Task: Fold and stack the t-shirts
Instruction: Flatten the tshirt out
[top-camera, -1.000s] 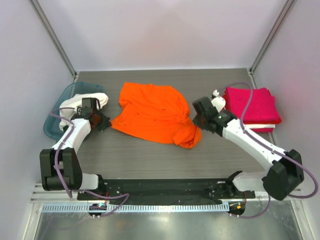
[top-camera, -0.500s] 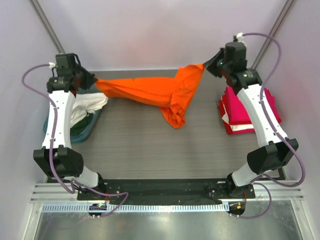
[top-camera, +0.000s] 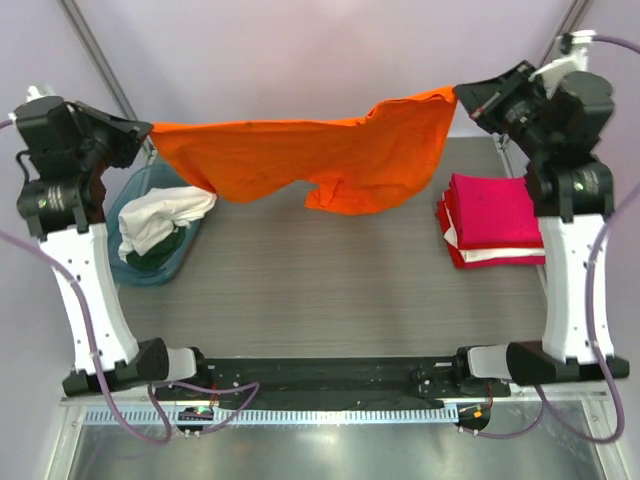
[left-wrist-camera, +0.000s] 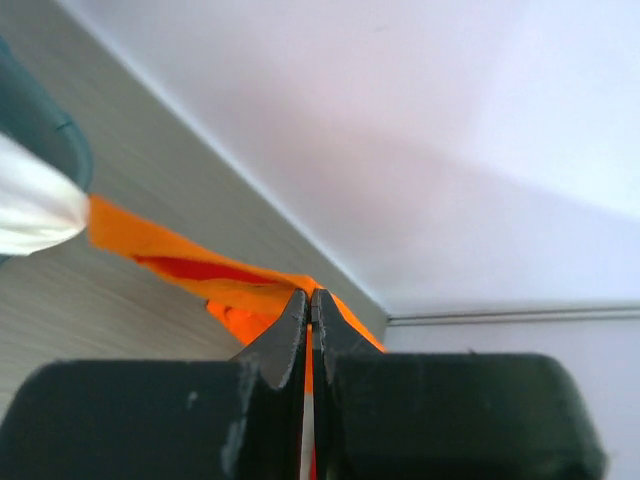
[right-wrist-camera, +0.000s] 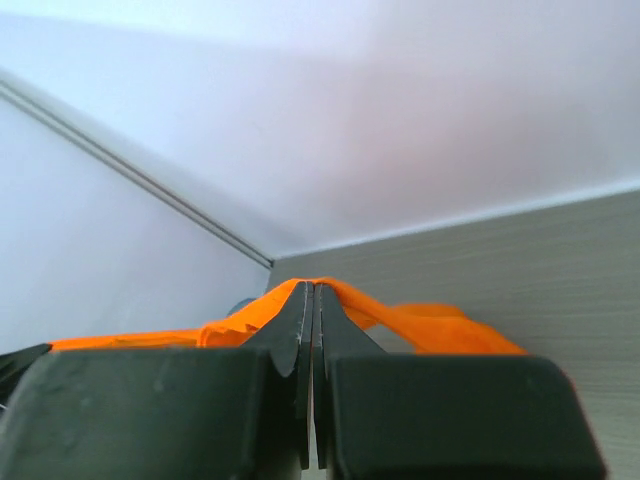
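While both arms stand raised at the sides of the bench (top-camera: 320, 290), the orange t-shirt (top-camera: 300, 160) hangs stretched in the air between them, well above the bench top. Its long axis runs left to right across the workspace. In the top view the right end sits a little higher in the picture than the left. The left jaws are clenched on the shirt's left end; in the left wrist view the two fingers are pressed together with a strip of orange cloth pinched between them. The right jaws are likewise clenched on the shirt's right end, with orange fabric spilling out on both sides of the closed fingers in the right wrist view. The upper edge of the shirt is pulled nearly straight, while the lower part sags, and a loose fold droops lowest just right of the middle. A stack of folded red shirts (top-camera: 495, 210), with a white layer near its bottom, lies on the right of the bench. At the left stands a teal bin (top-camera: 128, 190) holding a white garment (top-camera: 165, 212).
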